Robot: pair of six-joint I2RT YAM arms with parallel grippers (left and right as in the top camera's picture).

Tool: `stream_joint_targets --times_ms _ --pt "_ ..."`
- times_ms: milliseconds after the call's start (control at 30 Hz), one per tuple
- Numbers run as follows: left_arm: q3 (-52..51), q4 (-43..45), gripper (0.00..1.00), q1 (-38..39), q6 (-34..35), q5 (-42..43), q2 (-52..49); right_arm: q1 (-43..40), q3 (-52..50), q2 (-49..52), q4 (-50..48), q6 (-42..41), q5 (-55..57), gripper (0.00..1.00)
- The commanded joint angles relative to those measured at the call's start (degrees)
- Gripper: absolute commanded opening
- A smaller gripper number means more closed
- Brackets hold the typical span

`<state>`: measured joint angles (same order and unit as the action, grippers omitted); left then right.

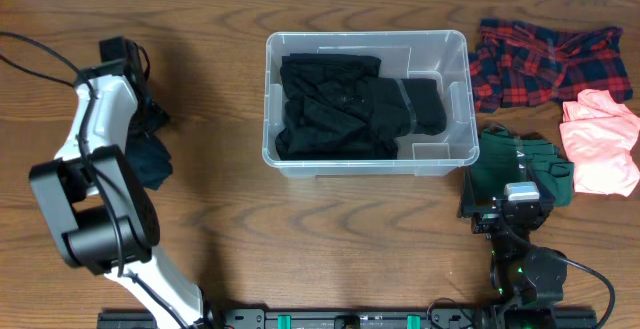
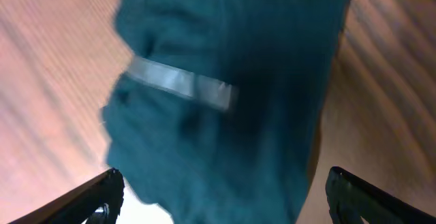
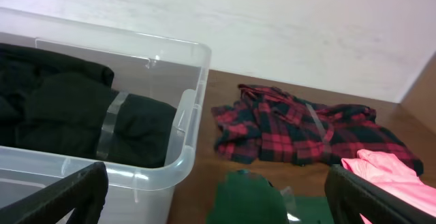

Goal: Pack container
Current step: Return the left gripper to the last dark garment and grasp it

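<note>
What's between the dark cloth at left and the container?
Nothing. In the overhead view, only bare table runs from the dark cloth to the container.

On the table (image 1: 300,229), the container (image 1: 300,36) sits at upper centre of the overhead view, with folded clothing (image 1: 345,109) inside it. To its right, in the upper right of the frame, lies a shirt (image 1: 545,64). Below the shirt, at the right edge, lies a crumpled top (image 1: 600,144). Left of that top, near the container's lower right corner, lies a folded garment (image 1: 520,164), with the right arm (image 1: 525,259) overlapping its lower edge from the bottom of the frame. At the left of the frame stands the left arm (image 1: 95,169), a bunched cloth (image 1: 150,159) just to its right, well apart from the container.
</note>
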<state>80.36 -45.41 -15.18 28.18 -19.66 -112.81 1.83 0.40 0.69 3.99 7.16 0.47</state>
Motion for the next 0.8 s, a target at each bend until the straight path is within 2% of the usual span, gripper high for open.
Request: stream_joint_targets --times_ms 0,267,433,567,667,767 --pt "-0.33 2.97 0.95 -0.02 2.36 -0.55 -2.97 -0.52 -0.09 -0.24 0.20 0.85 0.61 0.99" --pt "-0.33 5.86 0.93 -0.02 2.36 -0.55 -8.24 -0.52 -0.09 -0.24 0.17 0.83 0.61 0.99" --pt "-0.31 5.66 0.66 -0.02 1.60 -0.52 -8.41 -0.52 -0.09 -0.24 0.17 0.85 0.61 0.99" --pt "-0.31 5.40 0.27 -0.02 -3.82 -0.52 -8.37 -0.52 -0.09 -0.24 0.17 0.85 0.61 0.99" --pt "-0.20 5.03 0.06 -0.02 -7.32 -0.55 -8.07 -0.52 -0.09 -0.24 0.17 0.85 0.61 0.99" --pt "0.46 3.23 0.06 -0.02 -8.55 -0.57 -6.80 -0.52 -0.09 -0.24 0.17 0.85 0.61 0.99"
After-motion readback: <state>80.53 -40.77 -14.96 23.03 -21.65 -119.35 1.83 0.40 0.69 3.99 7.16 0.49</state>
